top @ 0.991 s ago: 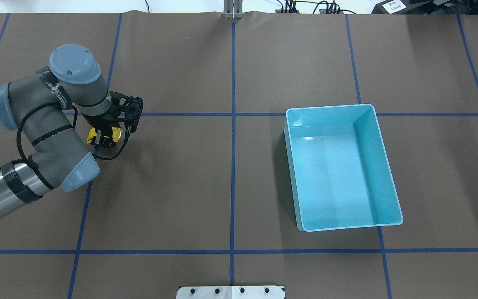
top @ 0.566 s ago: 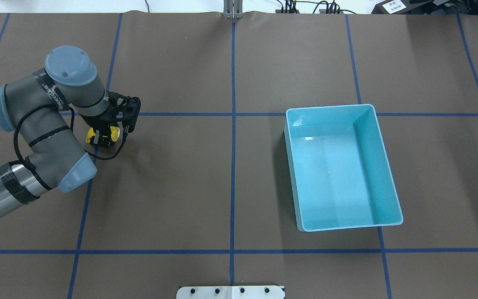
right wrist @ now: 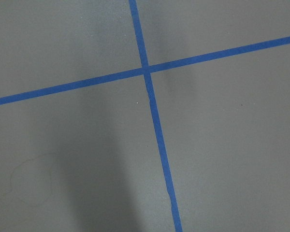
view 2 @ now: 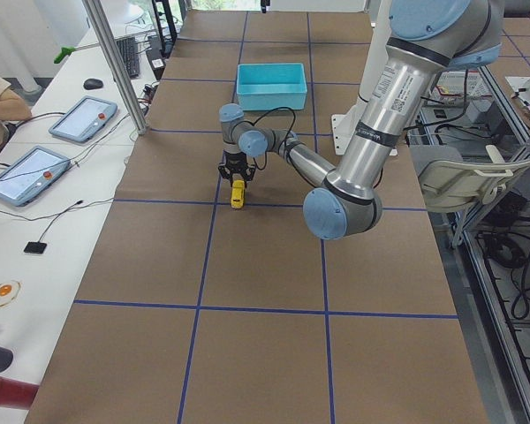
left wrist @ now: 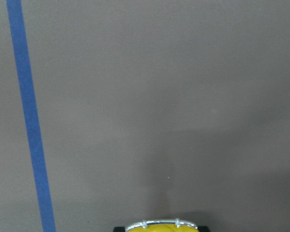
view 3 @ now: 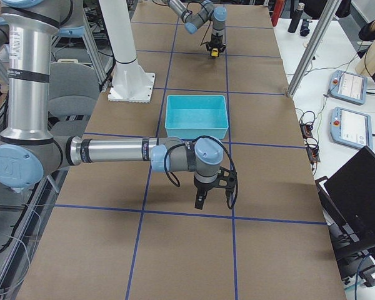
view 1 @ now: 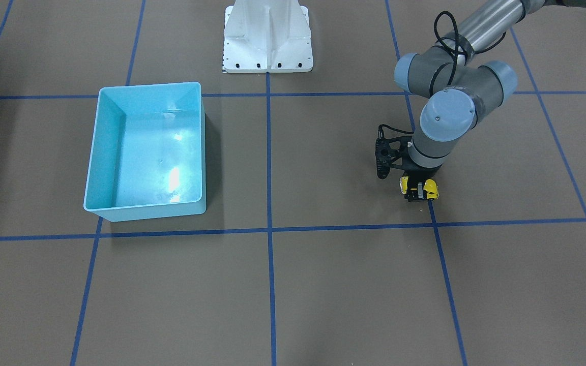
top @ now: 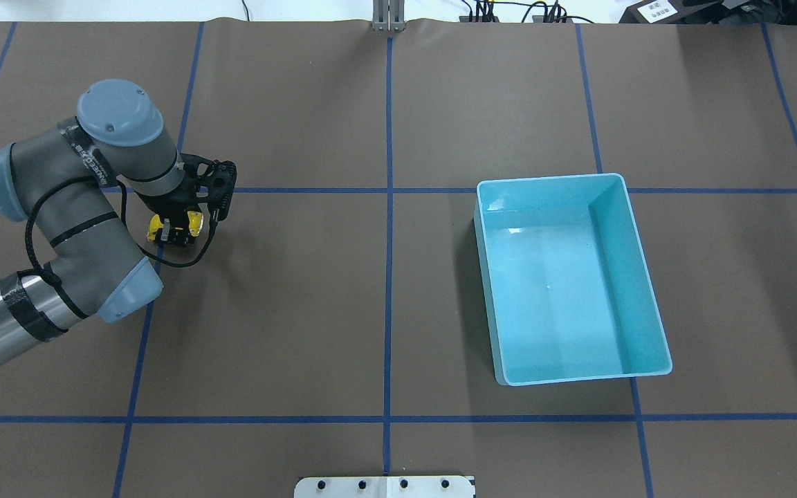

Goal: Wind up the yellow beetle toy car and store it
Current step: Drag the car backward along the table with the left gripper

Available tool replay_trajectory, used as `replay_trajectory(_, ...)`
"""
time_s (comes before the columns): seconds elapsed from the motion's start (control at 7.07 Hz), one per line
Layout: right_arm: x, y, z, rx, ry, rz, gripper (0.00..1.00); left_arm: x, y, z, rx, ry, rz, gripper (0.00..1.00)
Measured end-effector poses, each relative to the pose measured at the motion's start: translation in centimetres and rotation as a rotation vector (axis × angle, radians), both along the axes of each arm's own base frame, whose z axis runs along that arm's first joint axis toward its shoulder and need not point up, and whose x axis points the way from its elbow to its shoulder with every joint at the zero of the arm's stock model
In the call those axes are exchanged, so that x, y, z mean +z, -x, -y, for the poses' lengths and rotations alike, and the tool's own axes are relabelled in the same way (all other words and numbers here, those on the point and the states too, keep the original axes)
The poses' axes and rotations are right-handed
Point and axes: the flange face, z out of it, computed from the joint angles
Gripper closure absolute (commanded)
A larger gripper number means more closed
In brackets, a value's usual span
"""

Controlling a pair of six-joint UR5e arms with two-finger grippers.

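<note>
I read the left gripper (top: 174,234) fingers clamped on the yellow beetle toy car (top: 194,222), at the robot's left end of the table (top: 301,311). Wheel contact with the table appeared likely but was unconfirmed. The light-blue bin (top: 557,290) stood well apart. The right gripper's fingers were wide open.

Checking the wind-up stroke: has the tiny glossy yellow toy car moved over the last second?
Yes, barely: the tiny glossy yellow toy car edged away from the light-blue plastic bin, then back toward it.
</note>
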Motion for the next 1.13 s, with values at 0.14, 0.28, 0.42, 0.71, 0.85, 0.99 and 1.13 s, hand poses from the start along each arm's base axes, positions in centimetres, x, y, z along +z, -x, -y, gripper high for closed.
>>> replay_trajectory(0.14, 0.0, 0.0, 0.0, 0.0, 0.0, 0.0, 0.0, 0.1, -0.1, 0.0, 0.0, -0.004, -0.006, 1.0)
replay_trajectory(0.28, 0.0, 0.0, 0.0, 0.0, 0.0, -0.001, 0.0, 0.2, -0.1, 0.0, 0.001, -0.008, -0.011, 1.0)
replay_trajectory(0.42, 0.0, 0.0, 0.0, 0.0, 0.0, 0.0, 0.0, 0.3, -0.2, 0.1, 0.003, -0.009, -0.014, 1.0)
replay_trajectory(0.71, 0.0, 0.0, 0.0, 0.0, 0.0, 0.0, 0.0, 0.7, -0.2, 0.1, 0.008, -0.008, -0.015, 1.0)
replay_trajectory(0.85, 0.0, 0.0, 0.0, 0.0, 0.0, -0.001, 0.0, 0.9, -0.2, 0.1, 0.009, -0.009, -0.017, 1.0)
replay_trajectory(0.99, 0.0, 0.0, 0.0, 0.0, -0.001, -0.001, 0.0, 1.4, 0.0, 0.0, 0.011, -0.012, -0.02, 1.0)
replay_trajectory(1.13, 0.0, 0.0, 0.0, 0.0, -0.001, -0.001, 0.0, 2.0, 0.2, -0.2, 0.012, -0.013, -0.021, 1.0)
